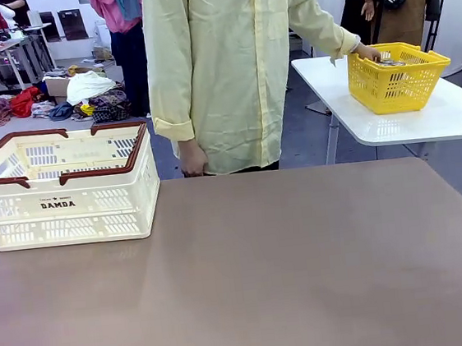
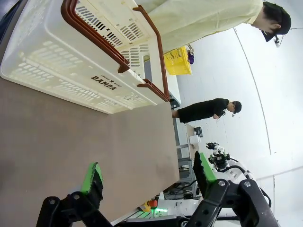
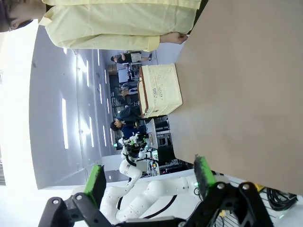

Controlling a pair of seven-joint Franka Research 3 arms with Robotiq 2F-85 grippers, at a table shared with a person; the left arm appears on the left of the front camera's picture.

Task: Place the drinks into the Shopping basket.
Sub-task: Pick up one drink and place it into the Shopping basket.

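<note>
Brown table (image 1: 268,285), Shopping basket (image 1: 61,203) far left

1. Person (image 1: 228,66): cut off above the shoulders by the front view's top edge; legs hidden behind the table (image 1: 268,285).
2. Hand (image 1: 366,53): fingers partly hidden at the yellow basket (image 1: 396,89) rim.
3. Yellow basket, contents: dark shapes, too small to tell.
4. Shopping basket (image 1: 61,209): floor hidden by its near wall; small print above "DAMDA" unreadable; far end cut off in the left wrist view.
5. Side table (image 1: 448,117): cut off at the right edge.
</note>
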